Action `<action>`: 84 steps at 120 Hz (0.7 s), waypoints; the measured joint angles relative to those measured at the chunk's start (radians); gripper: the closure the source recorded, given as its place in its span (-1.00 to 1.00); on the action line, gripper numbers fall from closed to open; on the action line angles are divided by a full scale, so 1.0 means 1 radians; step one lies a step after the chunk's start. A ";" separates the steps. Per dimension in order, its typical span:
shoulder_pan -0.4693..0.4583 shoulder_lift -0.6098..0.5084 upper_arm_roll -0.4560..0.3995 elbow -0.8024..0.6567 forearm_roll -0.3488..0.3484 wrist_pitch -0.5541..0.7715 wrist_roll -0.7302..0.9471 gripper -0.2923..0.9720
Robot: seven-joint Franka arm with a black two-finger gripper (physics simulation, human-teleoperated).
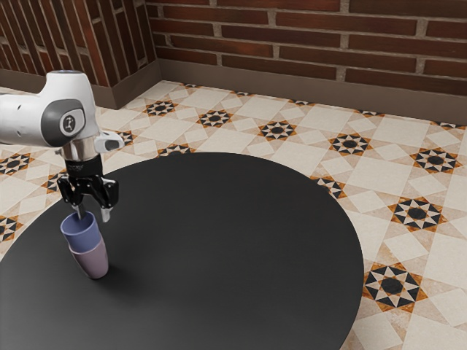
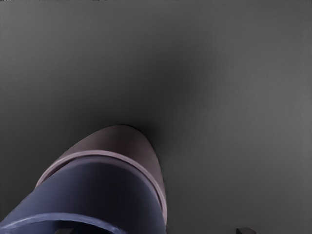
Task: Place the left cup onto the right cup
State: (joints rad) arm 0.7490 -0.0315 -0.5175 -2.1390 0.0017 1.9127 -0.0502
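Note:
A blue cup (image 1: 80, 233) sits nested upright in a mauve cup (image 1: 92, 262) near the exterior view's left edge of the round black table (image 1: 219, 248). My gripper (image 1: 92, 213) hovers just above the blue cup's rim with its fingers spread wide, open. One fingertip is over the cup's mouth, and the other is past its rim toward the exterior view's right. Neither visibly presses the wall. In the wrist view the blue cup (image 2: 92, 195) lies right under my hand, with the mauve cup's (image 2: 122, 141) wall showing beyond it.
The table's edge runs close behind the stacked cups toward the exterior view's left. A patterned tile floor (image 1: 328, 138) and brick walls (image 1: 306, 36) surround the table.

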 joint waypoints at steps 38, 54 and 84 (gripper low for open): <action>-0.012 -0.038 -0.006 0.009 -0.002 -0.017 -0.004 -0.18; -0.016 -0.049 -0.011 0.016 -0.004 -0.026 -0.005 -0.22; -0.186 -0.056 0.128 0.035 -0.010 -0.043 -0.005 -0.39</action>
State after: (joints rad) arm 0.5628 -0.0871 -0.3900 -2.1044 -0.0088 1.8694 -0.0548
